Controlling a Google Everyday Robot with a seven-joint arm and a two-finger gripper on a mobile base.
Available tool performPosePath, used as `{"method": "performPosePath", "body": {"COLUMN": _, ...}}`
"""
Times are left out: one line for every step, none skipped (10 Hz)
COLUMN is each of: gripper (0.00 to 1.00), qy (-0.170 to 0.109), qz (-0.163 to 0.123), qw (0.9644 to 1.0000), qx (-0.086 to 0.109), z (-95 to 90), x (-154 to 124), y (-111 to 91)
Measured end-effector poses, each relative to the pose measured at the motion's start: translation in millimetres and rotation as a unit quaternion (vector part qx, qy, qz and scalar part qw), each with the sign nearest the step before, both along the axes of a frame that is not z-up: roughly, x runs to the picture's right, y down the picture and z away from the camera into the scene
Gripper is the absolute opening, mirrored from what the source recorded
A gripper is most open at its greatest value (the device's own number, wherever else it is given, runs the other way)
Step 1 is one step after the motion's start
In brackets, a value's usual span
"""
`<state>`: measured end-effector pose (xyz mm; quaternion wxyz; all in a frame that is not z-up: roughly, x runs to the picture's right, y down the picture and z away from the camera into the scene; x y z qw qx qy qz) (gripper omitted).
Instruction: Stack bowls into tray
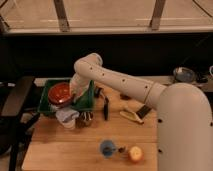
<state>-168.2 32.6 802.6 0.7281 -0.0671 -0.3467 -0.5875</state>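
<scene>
A pale wooden table (60,150) fills the lower middle of the frame, its boards running left to right under dim, warm light. At the left edge stands a black chair (15,100), its seat turned toward the table. The floor below it in the lower left corner is dark and hard to read. Behind the table a broad black wall band (45,55) crosses the middle of the frame. Above it, along the top, runs a window (107,12) with pale panes, two slanted metal bars (61,15) and a light horizontal sill (115,30), the brightest part of the room.
</scene>
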Motion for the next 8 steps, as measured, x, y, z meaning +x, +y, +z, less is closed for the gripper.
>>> {"method": "performPosePath", "body": {"gripper": 0.0, "qy": -0.001, "qz": -0.001, "qw": 1.0, "qx": 0.0, "z": -0.3, "x": -1, "y": 0}}
{"method": "performPosePath", "body": {"gripper": 0.0, "qy": -0.001, "qz": -0.001, "qw": 1.0, "qx": 0.0, "z": -0.4, "x": -2, "y": 0}}
{"method": "performPosePath", "body": {"gripper": 0.0, "qy": -0.001, "qz": -0.001, "qw": 1.0, "qx": 0.0, "z": -0.3, "x": -1, "y": 0}}
{"method": "performPosePath", "body": {"gripper": 0.0, "qy": 0.0, "qz": 0.0, "qw": 1.0, "qx": 0.0, "z": -0.1, "x": -1, "y": 0}}
{"method": "performPosePath", "body": {"gripper": 0.0, "qy": 0.0, "qz": 0.0, "qw": 1.0, "qx": 0.0, "z": 0.1, "x": 0, "y": 0}}
{"method": "performPosePath", "body": {"gripper": 0.0, "qy": 0.001, "qz": 0.0, "qw": 1.0, "qx": 0.002, "z": 1.0, "x": -1, "y": 0}}
{"method": "performPosePath", "body": {"gripper": 0.0, "qy": 0.005, "qz": 0.007, "qw": 0.9999, "qx": 0.006, "z": 4.5, "x": -1, "y": -5}}
{"method": "performPosePath", "body": {"gripper": 0.0, "qy": 0.009, "qz": 0.013, "qw": 0.9998, "qx": 0.009, "z": 11.0, "x": 1, "y": -12}}
